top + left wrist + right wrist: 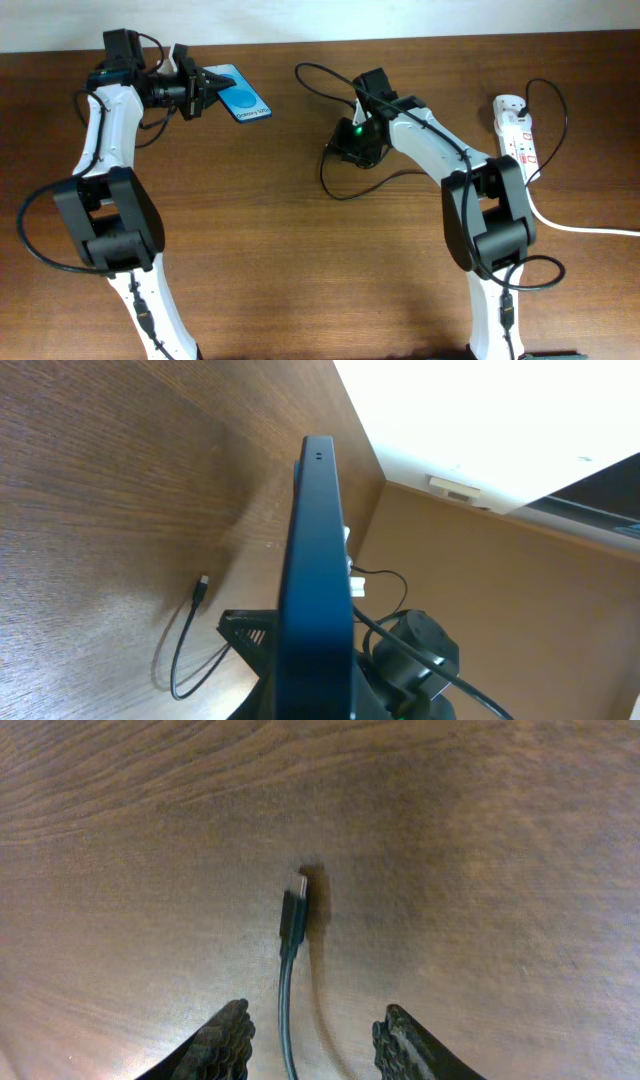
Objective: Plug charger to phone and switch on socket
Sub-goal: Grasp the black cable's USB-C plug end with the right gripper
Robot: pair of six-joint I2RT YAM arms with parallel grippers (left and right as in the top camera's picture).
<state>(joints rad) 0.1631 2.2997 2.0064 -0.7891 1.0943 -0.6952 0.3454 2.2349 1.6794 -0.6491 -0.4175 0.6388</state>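
Left end effector (205, 88): pressed together on one long side of the phone (240, 98), at the far left of the counter (300, 270).
Phone: its lit blue screen faced up in the overhead view. The left wrist view showed it edge-on, as a dark slab running away from the camera. It was raised off the counter.
Right end effector (315, 1040): spread, with the two dark ribbed fingers (222, 1042) apart and low over the wood near the middle of the counter, gripping nothing.
Charger (291, 915): the small black plug tip lay flat on the counter just beyond the right fingers. Its thin cable ran back through the gap between them without touching either.
Charger and phone: well apart, with the plug not in the phone.
Socket (517, 128): a white strip lying at the far right of the counter, lengthwise toward the back edge, beyond the right arm.
White cord (580, 228): thick, trailing off the right edge.
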